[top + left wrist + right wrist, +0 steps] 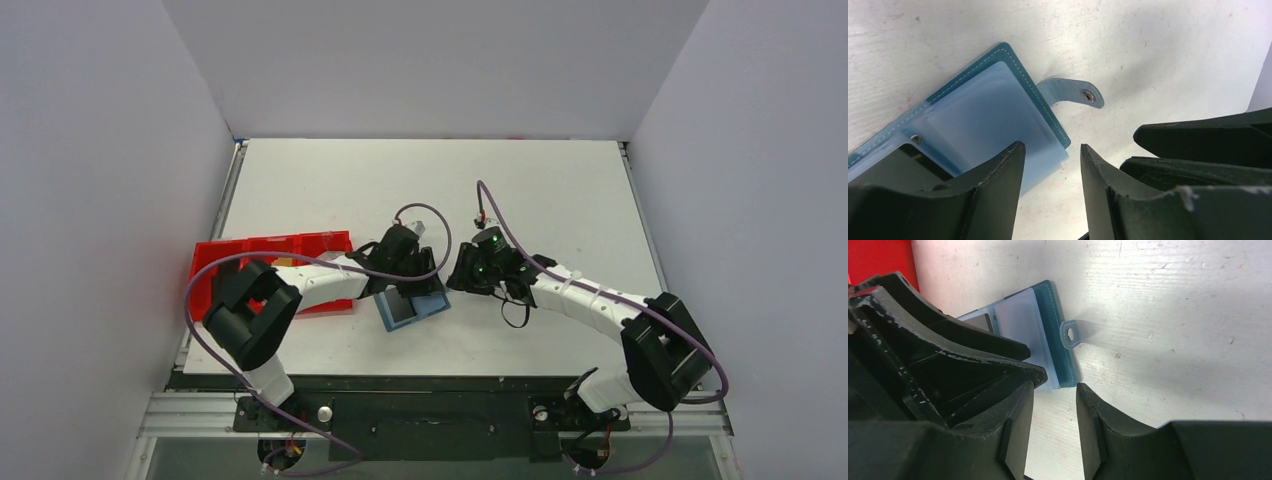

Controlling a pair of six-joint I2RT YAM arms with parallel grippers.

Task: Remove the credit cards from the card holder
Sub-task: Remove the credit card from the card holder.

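The blue card holder [412, 308] lies open on the table, its clear sleeves [983, 120] up and its snap tab [1073, 93] sticking out to the side. A dark grey credit card [908, 159] shows inside a sleeve, partly hidden by my left finger; it also shows in the right wrist view [980, 322]. My left gripper [1051, 146] hangs open just over the holder's corner, with only sleeve edge and table in the gap. My right gripper [1055, 386] stands open close beside the holder [1053, 330], nothing between its fingers [1098, 435].
A red tray [270, 255] sits at the table's left edge, behind the left arm, and its corner shows in the right wrist view [878, 260]. The two grippers [415, 268] [470, 268] are close together, the right one's fingers [1198, 135] reaching into the left wrist view.
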